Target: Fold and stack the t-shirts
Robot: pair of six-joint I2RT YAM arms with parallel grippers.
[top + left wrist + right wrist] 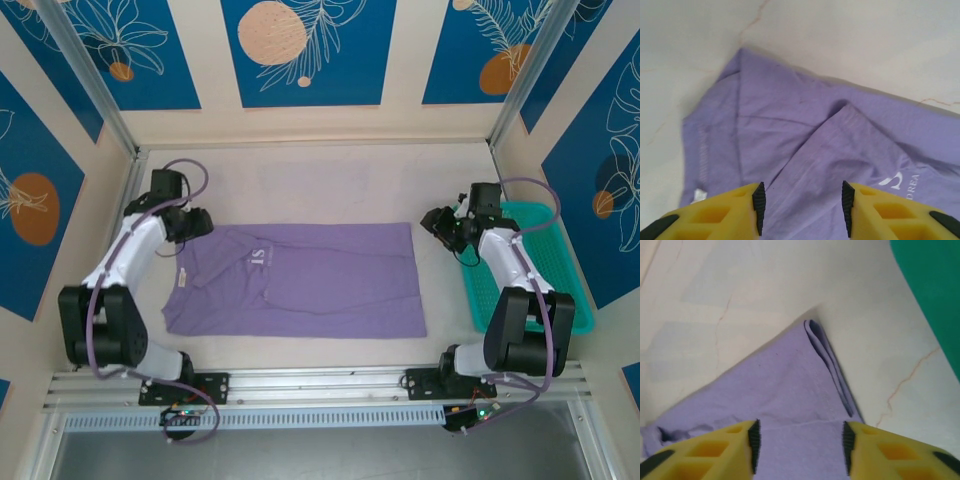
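At the left of the pale desk (300, 180), the left pincer (802, 207) hangs with its jaws apart over the rumpled, folded-over end of a lavender t-shirt (300, 280) with white lettering. The shirt lies spread flat across the middle of the desk; over its far right corner, where the cloth is doubled, the right pincer (799, 447) hovers, jaws likewise apart, a teal mesh basket (560, 270) just to its right

t-shirt (300, 285): 1, purple | basket (565, 250): 1, teal | left gripper (802, 207) + right gripper (800, 445): 2 grippers total | table (300, 180): 1
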